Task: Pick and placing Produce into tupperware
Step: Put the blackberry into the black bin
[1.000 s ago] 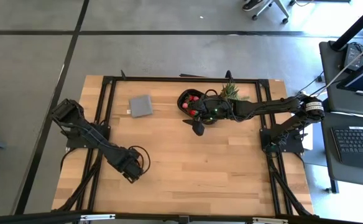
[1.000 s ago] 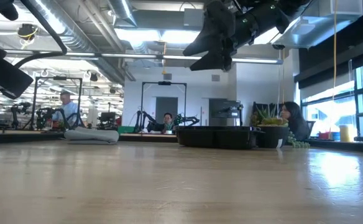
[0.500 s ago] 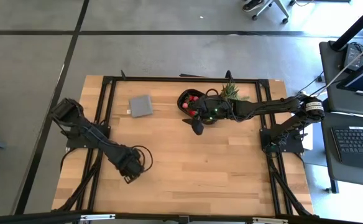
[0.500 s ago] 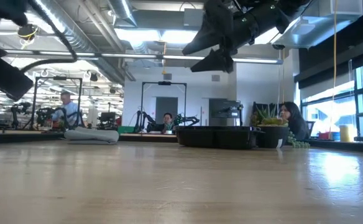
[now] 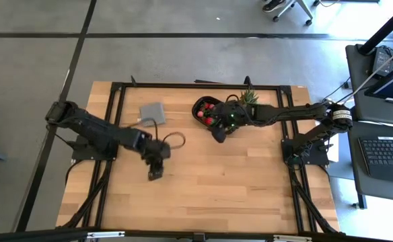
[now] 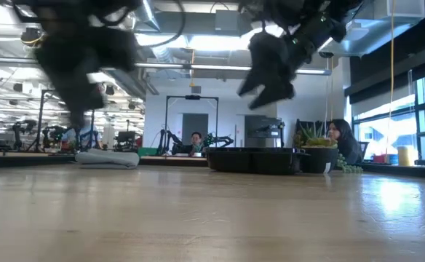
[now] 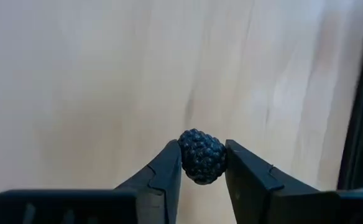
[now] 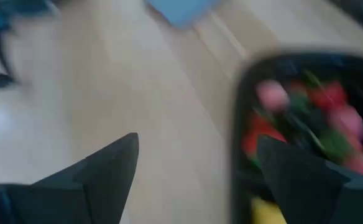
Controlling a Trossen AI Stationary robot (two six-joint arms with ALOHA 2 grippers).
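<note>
A dark, bumpy berry [image 7: 201, 154] of the produce sits between the fingers of my left gripper [image 5: 155, 175], which hangs over the bare wood left of the table's middle. The tupperware [image 5: 198, 107], a black oval tray, rests flat at the far middle and holds red pieces [image 8: 321, 99] and a yellow one [image 8: 270, 211]. My right gripper [image 5: 217, 137] hovers open over the tray's near rim, with nothing between its fingers [image 8: 107, 168]. My left gripper pinches the berry's two opposite sides [image 7: 183, 152] between its two fingers [image 7: 168, 168], at their free ends. The fingers slant steeply downward. The berry is lifted clear of the table.
A flat grey square piece [image 5: 153, 114] lies on the wood left of the tray. A spiky green potted plant [image 5: 249, 98] stands just right of the tray. A black frame [image 5: 183, 85] runs around the table. Bare wood fills the near half.
My left gripper has swung from the near left toward the table's right and a little toward the far edge, rising and rolling as it went. My right gripper has tipped farther downward over the tray's near rim and stays open.
</note>
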